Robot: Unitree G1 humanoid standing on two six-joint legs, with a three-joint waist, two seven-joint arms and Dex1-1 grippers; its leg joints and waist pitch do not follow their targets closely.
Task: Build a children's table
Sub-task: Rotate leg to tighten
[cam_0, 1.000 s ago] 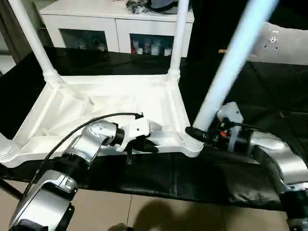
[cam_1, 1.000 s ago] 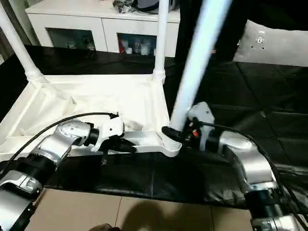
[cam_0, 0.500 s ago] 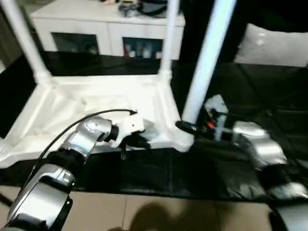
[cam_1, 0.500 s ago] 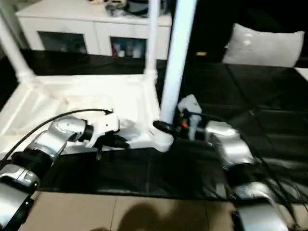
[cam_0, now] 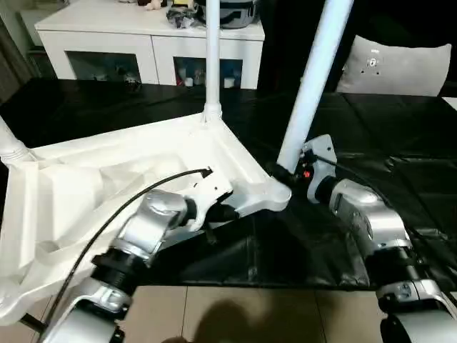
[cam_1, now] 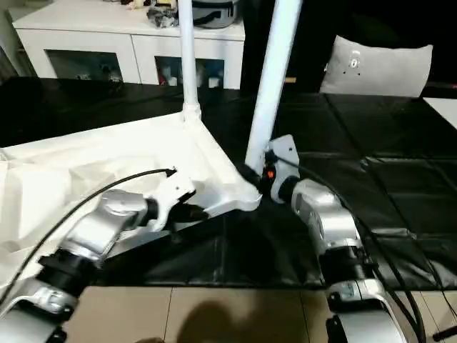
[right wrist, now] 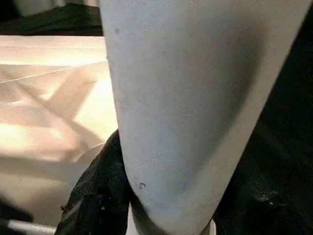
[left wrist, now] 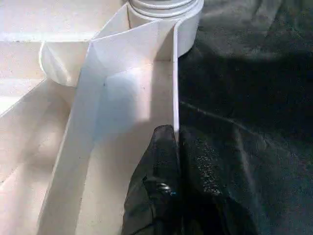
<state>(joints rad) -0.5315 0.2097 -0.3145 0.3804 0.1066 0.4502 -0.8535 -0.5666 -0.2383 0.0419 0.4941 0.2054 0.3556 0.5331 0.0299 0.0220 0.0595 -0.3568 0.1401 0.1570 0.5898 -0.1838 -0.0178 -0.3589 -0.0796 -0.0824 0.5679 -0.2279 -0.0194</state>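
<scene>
The left end effector is clamped on the near rim of the upturned children's table, which lies on the black-draped worktop. The right end effector grips a leg at the near corner socket.

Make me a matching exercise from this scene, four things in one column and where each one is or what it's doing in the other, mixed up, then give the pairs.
Things:
1. left gripper
2. right gripper
3. cabinet
4. grey cushion

Places or states:
A. far side, glass doors
B. clamped on the table's near rim
C. around the near leg at its base
D. far right, on the black cover

Pairs: 1-B, 2-C, 3-A, 4-D
</scene>
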